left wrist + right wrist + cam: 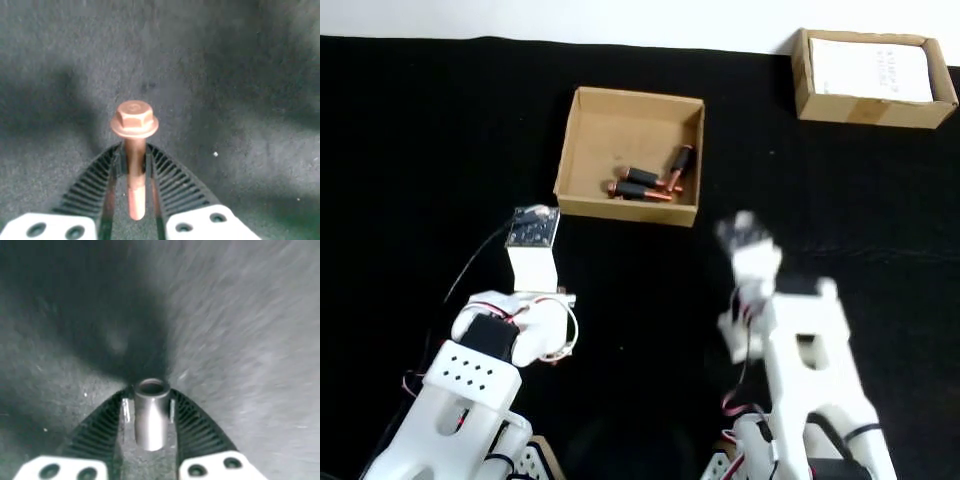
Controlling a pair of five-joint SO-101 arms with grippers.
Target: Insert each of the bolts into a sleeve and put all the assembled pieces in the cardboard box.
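The left gripper [134, 150] clamps a copper flange bolt [134, 120] by its shank, head out past the fingertips and long axis running back along the jaws. Well apart to its right, the right gripper [148, 395] grips a steel sleeve [150, 412], bore mouth facing outward. Both wrists angle down at the black table [420, 150]. Beyond them, the cardboard box [578, 150] holds finished assemblies [642, 184].

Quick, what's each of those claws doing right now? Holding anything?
Left gripper: closed, holding a copper bolt.
Right gripper: closed, holding a metal sleeve.
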